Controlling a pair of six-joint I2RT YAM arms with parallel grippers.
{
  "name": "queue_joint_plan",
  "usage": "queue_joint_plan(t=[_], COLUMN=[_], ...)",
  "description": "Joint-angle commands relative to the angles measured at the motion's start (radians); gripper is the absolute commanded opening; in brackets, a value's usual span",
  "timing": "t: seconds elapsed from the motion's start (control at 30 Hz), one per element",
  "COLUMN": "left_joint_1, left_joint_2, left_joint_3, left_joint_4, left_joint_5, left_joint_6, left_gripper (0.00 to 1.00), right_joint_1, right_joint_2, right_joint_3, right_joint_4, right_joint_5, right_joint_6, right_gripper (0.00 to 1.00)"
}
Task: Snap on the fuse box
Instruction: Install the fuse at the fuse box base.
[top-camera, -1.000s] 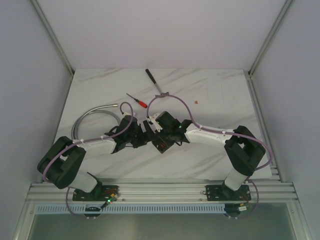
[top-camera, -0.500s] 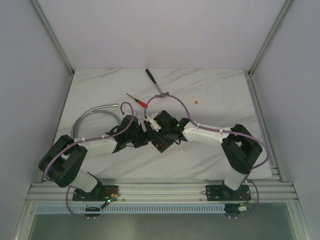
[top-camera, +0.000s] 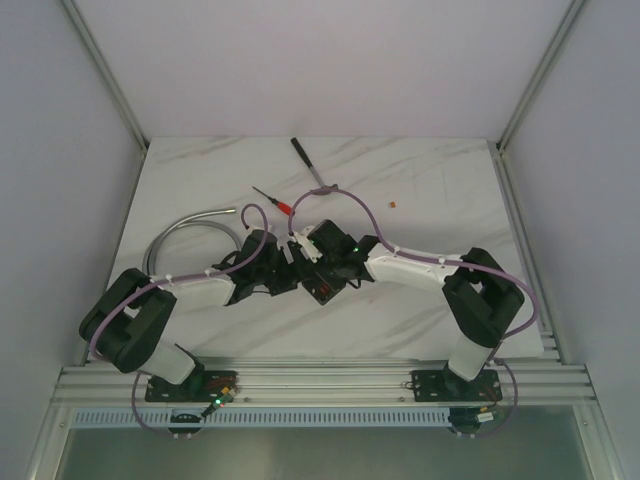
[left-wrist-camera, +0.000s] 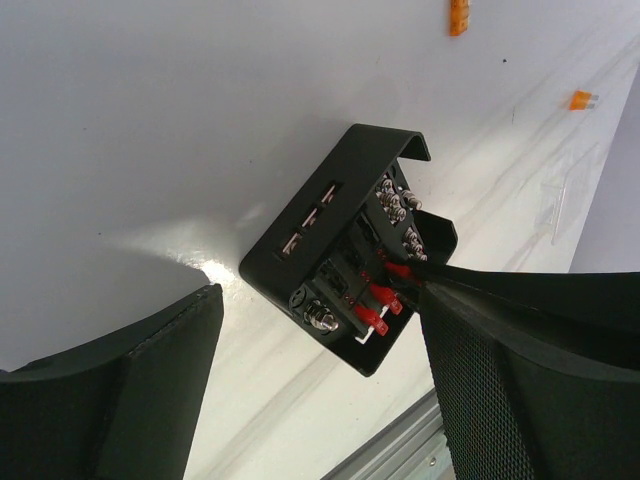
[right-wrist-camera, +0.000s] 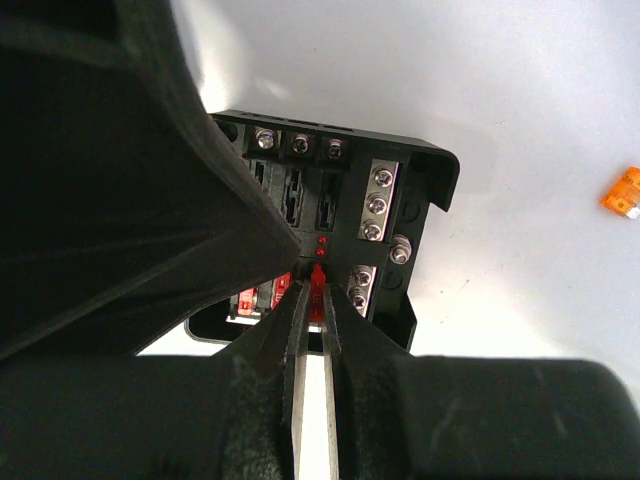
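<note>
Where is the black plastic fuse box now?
Top view: the fuse box lies mid-table at the right hand, left hand beside it, red-handled screwdriver beyond.

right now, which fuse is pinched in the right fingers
The red fuse at the lower middle of the fuse box, clamped between the right fingers. The other red fuses sit beside it; the orange fuse lies loose on the table.

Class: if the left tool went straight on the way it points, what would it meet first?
Most likely the fuse box, ahead of the open left tool; depth is unclear.
</note>
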Motion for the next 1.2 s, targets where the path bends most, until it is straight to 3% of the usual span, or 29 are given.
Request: queue_joint_plan(t=[0.0, 0.53, 1.17], left_joint_1=[-0.003, -0.002, -0.002], left_joint_2=[0.012, 0.004, 0.002], left_joint_3=[0.003, -0.002, -0.004], left_joint_4=[-0.013, -0.013, -0.013], left_joint_5=[0.002, 0.005, 0.008], left_joint_6=[-0.002, 0.003, 0.004], left_gripper=[0.88, 0.88, 0.88], right_joint_1=[0.002, 0.001, 0.001], right_joint_2=[0.017, -0.060, -0.035], right_joint_3=[-0.014, -0.006, -0.021], right_joint_4=[-0.067, -0.035, -0.019], right_joint_5=[-0.032, -0.004, -0.015], right_joint_6=[0.011, 0.047, 0.041], right_gripper=[0.13, 0.23, 0.17])
